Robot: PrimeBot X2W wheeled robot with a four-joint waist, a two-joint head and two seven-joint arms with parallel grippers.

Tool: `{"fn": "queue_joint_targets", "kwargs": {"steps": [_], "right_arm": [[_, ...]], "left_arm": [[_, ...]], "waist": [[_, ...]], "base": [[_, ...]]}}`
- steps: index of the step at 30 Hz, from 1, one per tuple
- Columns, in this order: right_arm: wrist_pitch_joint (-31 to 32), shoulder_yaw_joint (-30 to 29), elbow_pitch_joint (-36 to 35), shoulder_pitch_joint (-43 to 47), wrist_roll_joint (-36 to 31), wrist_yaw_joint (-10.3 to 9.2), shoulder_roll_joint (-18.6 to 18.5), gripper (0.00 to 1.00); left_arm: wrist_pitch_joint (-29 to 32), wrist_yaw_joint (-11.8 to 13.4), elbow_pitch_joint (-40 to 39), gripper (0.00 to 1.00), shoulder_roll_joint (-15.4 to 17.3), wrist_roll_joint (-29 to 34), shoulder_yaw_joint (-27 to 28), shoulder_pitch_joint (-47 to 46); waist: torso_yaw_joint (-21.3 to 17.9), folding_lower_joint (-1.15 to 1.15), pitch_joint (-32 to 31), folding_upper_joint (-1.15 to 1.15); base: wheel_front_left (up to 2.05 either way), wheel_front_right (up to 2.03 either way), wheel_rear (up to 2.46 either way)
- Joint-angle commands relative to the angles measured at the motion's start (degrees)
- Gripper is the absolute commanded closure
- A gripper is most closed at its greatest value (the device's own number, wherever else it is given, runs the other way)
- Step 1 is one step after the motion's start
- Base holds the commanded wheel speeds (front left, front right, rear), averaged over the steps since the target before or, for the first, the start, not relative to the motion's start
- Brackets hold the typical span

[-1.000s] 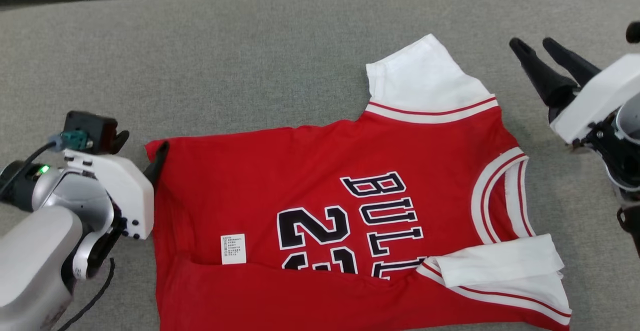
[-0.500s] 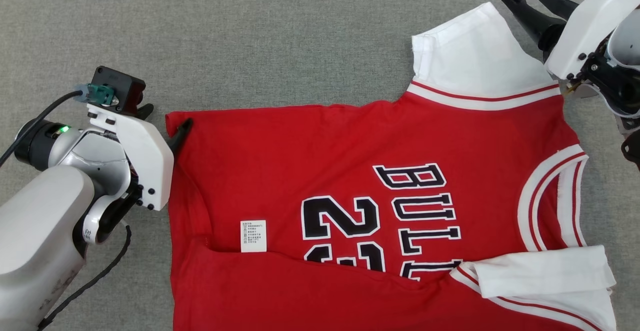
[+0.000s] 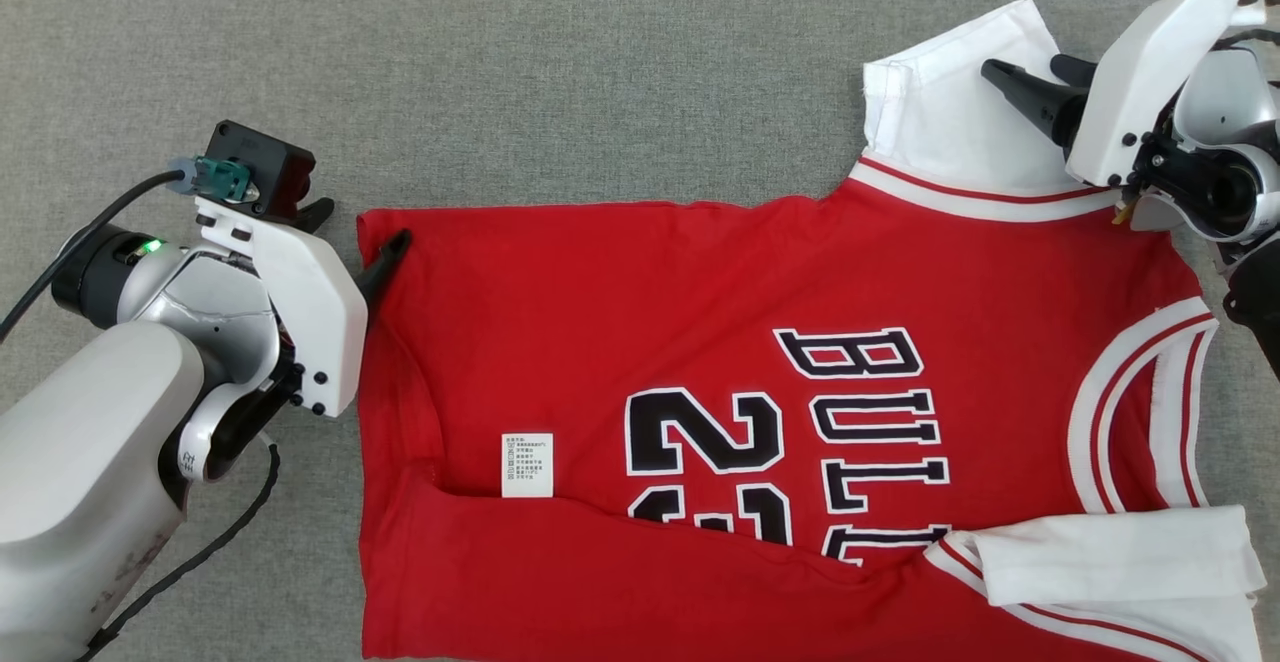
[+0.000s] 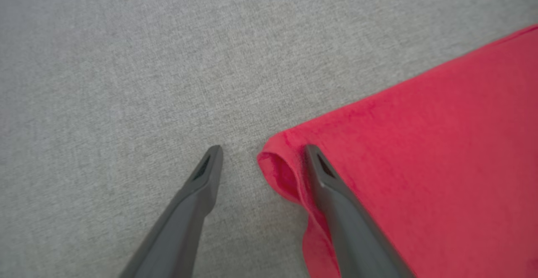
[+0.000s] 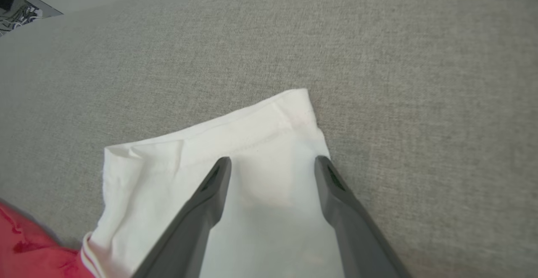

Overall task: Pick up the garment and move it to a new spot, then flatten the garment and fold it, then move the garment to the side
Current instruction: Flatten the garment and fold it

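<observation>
A red garment [image 3: 700, 322] with white sleeves and black lettering lies flat on the grey cloth surface [image 3: 560, 72]; its near edge is folded over. My left gripper [image 3: 362, 224] is open at the garment's far left hem corner. In the left wrist view, the left gripper [image 4: 264, 148] has one finger over the red cloth [image 4: 420, 164] and the other over the bare surface, with the curled corner between them. My right gripper [image 3: 1023, 65] is open over the far white sleeve [image 3: 940, 132]. In the right wrist view, the right gripper [image 5: 273, 158] has both fingers over the sleeve [image 5: 189, 156], near its cuff.
A white care label [image 3: 527, 464] shows on the red cloth near the fold. A second white sleeve [image 3: 1120, 557] lies folded over at the near right. A black cable [image 3: 200, 552] hangs from my left arm. The surface's far edge [image 5: 29, 11] shows in the right wrist view.
The head camera has shifted, so the whole picture moved. Relative to the garment, my right gripper has come from beside the white sleeve to over it. The left gripper stays at the hem corner.
</observation>
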Motion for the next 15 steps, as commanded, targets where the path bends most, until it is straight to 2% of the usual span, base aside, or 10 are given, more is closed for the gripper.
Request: {"fn": "queue_joint_targets", "kwargs": {"steps": [1,8,15], "right_arm": [[0.3,1.1,0.8,0.0,0.6,0.01,0.2,0.00],[-6.9,3.8,2.2,-2.8,-1.1,0.02,0.0,0.00],[-9.6,6.1,5.4,-5.1,-1.6,0.01,0.6,0.00]], "left_arm": [[-0.2,-0.3,0.2,0.00,0.2,-0.1,-0.2,-0.7],[-0.2,-0.7,0.5,0.00,0.4,0.1,-0.4,-1.1],[0.1,-0.8,0.5,0.00,0.4,0.3,-0.6,-1.4]], "waist": [[0.0,0.00,0.0,0.00],[-0.1,0.00,0.2,0.00],[0.1,0.00,0.6,0.00]], "base": [[0.00,0.00,0.00],[0.00,0.00,0.00],[0.00,0.00,0.00]]}}
